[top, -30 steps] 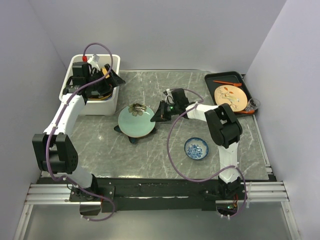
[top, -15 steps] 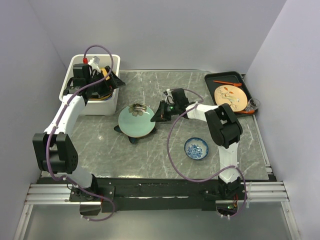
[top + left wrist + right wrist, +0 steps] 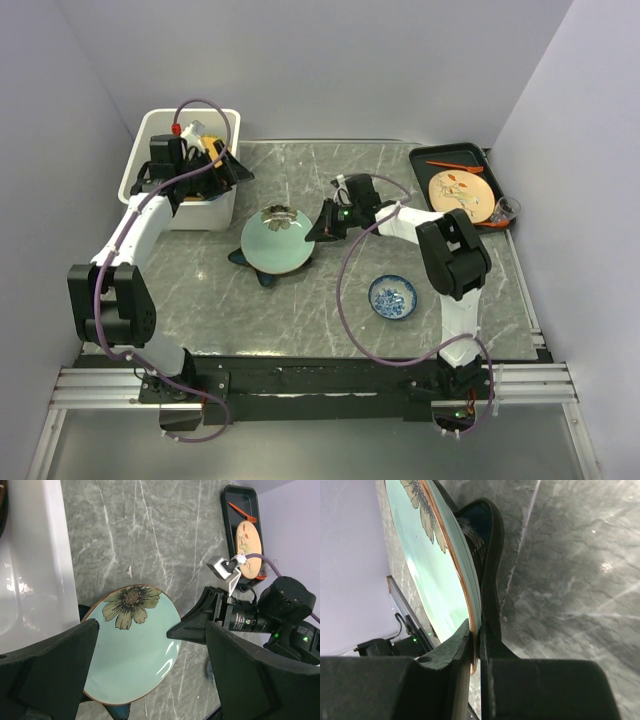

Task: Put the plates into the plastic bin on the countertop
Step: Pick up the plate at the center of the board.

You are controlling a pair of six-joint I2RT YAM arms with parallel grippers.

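The pale green floral plate [image 3: 275,240] is being pinched at its R rim by the right gripper [image 3: 314,227], fingers closed tight on the edge, prob. so it can be lifted off the dark teal star-shaped plate [image 3: 262,277] under it. The left gripper [image 3: 228,166] is being held wide open, w/ nothing in it, over the R side of the plastic bin [image 3: 150,125], which is sitting far L on the countertop [image 3: 330,300] w/ plates inside. The grey veined surface is being enclosed by plain pale walls; a black tray [image 3: 425,158] is sitting far R.
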